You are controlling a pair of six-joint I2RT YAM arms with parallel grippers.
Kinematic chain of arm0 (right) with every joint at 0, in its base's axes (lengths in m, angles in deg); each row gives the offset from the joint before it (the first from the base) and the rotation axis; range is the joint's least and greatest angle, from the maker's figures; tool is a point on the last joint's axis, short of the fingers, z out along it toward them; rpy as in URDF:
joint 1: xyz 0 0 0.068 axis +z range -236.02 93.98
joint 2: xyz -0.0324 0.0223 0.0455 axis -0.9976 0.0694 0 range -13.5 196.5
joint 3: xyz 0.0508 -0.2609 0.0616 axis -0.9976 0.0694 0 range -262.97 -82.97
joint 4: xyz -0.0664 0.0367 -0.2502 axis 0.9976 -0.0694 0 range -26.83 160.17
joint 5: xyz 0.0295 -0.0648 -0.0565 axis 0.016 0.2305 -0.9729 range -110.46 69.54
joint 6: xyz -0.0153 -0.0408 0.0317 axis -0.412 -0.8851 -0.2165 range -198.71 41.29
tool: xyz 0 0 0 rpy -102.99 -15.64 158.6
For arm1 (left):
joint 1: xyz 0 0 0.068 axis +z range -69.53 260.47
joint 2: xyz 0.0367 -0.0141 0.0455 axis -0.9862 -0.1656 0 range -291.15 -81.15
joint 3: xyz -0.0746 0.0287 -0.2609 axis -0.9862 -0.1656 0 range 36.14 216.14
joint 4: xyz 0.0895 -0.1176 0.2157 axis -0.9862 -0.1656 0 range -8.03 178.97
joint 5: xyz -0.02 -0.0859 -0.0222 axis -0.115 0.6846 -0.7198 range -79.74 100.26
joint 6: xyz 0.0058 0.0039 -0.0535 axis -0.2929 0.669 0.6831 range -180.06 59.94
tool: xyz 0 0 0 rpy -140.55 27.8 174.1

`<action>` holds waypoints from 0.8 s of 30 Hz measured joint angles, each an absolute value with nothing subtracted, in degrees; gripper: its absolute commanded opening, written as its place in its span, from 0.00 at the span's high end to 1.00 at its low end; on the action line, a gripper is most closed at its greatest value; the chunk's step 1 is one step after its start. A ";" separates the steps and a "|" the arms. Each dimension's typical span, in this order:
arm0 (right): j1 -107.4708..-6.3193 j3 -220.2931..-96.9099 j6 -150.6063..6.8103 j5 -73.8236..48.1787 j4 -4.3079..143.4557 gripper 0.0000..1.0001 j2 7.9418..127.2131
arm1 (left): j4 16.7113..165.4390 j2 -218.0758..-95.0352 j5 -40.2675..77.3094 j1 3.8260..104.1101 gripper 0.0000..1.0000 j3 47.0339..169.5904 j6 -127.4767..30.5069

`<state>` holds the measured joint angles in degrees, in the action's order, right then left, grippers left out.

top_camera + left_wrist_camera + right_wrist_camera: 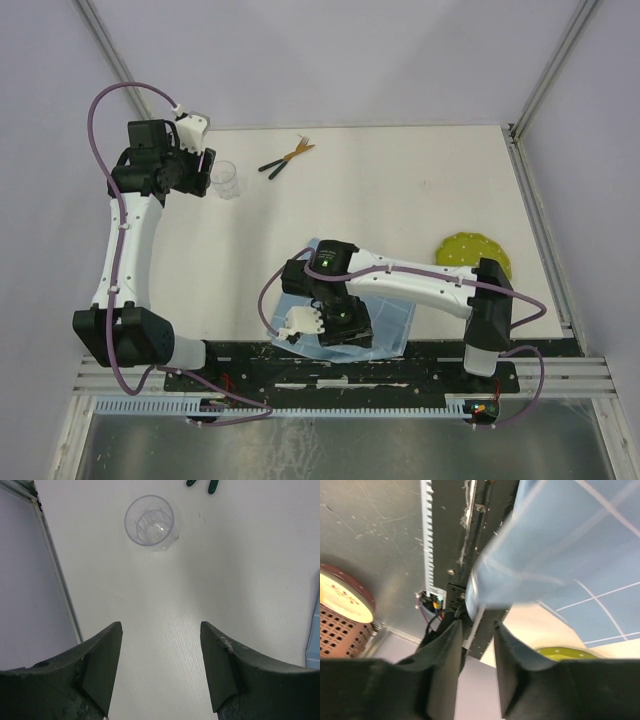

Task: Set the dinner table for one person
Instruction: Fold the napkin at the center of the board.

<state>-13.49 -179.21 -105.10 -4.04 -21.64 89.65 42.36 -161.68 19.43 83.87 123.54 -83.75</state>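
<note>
The dinner table (400, 190) is a large off-white top. A light-blue gridded cloth (385, 320) lies near its front edge under my right gripper (345, 325). In the right wrist view that gripper (477, 625) is open by a narrow gap, and a raised, blurred fold of the cloth (560, 545) hangs just beyond its fingertips, not between them. A clear cup (227, 180) stands at the back left, with my left gripper (205, 165) beside it. Seen from the left wrist, the left gripper (160, 626) is open and empty, short of the cup (149, 520).
Green-handled cutlery (285, 158) lies to the right of the cup. A yellow-green plate (475, 255) sits at the right and shows in the right wrist view (565, 653). A black rail (340, 375) runs along the near edge. A metal frame bar (55, 575) borders the table's left side.
</note>
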 measured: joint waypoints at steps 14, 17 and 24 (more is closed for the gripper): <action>-21.38 -183.78 -101.52 -18.42 -18.67 0.80 91.73 | 42.45 -160.81 19.21 83.80 0.30 122.86 -84.36; -28.88 -186.21 -101.65 -21.00 -15.78 0.98 94.28 | 42.65 -160.81 18.73 83.80 0.30 122.75 -84.36; -39.24 -192.15 -101.39 -22.05 -10.36 0.98 105.30 | 43.76 -160.81 17.18 83.63 0.30 122.75 -84.34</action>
<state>-39.24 -192.15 -101.39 -22.05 -10.36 105.30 43.76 -160.81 17.18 83.63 122.75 -84.34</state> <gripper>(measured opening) 0.024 0.707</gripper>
